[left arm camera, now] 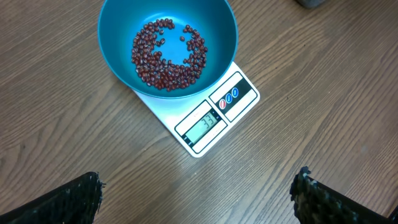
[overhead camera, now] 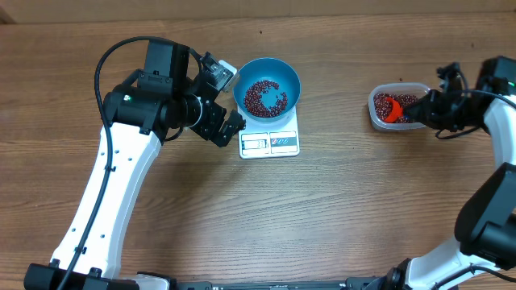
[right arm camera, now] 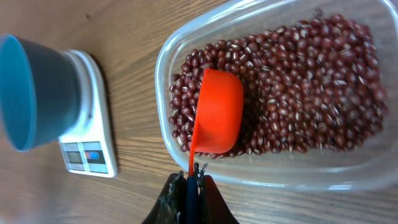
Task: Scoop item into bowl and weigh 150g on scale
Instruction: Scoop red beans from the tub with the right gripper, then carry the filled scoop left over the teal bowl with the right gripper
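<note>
A: So why does the right gripper point(right arm camera: 188, 182) sit low at the tub's edge?

B: Its jaws are pressed together on the thin handle of the orange scoop point(right arm camera: 217, 112). The cup reaches forward from the fingertips into the clear tub point(right arm camera: 163, 68). Pinching the handle at its very end keeps the fingers up over the tub while the cup works among the beans point(right arm camera: 311, 87).

A: Is the cup loaded?

B: I cannot tell. Its smooth outer side faces the wrist camera, and beans lie all round and ahead of it. I'd judge it is digging for a load.

A: And the blue bowl point(overhead camera: 292, 80)?

B: It is well apart from the scoop, off to one side of the handle. It sits squarely on the scale point(overhead camera: 270, 143), so whatever is poured in gets weighed directly. A thin layer of beans covers part of its bottom.

A: Enough?

B: Unlikely. The display point(left arm camera: 204, 122) shows what looks like a two-digit figure, so several more scoops seem needed.

A: What is the left gripper point(left arm camera: 196, 198) doing?

B: It holds nothing. Its fingers are spread wide, and it hovers near the scale with the bowl and display ahead of its tips. My guess is that it keeps out of the pouring path while its camera watches the reading.

A: What is the risk on the next move?

B: A full cup has to cross open table point(overhead camera: 347, 185) on a thin handle. A tilt would spill beans short of the bowl.
</note>
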`<state>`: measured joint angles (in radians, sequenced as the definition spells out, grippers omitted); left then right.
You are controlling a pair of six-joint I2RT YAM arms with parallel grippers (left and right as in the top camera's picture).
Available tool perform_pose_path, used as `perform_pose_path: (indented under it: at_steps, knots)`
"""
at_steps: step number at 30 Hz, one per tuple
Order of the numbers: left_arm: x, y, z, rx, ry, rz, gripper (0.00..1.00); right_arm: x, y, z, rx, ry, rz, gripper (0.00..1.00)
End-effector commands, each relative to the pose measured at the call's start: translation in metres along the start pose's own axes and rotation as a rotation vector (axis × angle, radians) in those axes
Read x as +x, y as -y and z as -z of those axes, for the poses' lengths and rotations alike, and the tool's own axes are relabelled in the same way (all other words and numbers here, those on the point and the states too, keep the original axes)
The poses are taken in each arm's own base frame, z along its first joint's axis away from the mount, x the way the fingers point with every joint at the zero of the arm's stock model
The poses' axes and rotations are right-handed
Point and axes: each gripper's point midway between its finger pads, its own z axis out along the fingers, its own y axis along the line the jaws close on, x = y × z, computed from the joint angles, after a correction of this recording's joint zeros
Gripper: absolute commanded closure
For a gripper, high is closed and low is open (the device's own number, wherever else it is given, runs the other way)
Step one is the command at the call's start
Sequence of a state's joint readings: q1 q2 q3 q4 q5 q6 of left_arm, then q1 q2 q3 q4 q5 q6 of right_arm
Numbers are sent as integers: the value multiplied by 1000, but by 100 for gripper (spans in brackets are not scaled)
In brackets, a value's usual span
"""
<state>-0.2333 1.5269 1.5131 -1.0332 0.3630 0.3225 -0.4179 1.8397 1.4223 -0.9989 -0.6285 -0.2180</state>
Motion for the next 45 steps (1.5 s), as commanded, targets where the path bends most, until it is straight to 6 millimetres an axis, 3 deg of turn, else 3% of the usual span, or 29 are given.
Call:
perform_pose_path:
  at_steps: [1,10,20,31,45]
  knots:
    - [0,1,7,-11,13,-24,1,-5,-2,14,-142,56,-75,96]
    - [0,1,7,-11,13,-24,0,-12,22,51,-236,165,-176,96]
    - [0,0,7,-11,13,-24,0,-17,9,66,-369,217,-166,96]
    - [0,0,7,-11,13,-24,1,-23,-43,80,-640,240,-144,96]
    - [0,0,7,-14,12,-24,0,-12,-136,32,-690,21,-10,96]
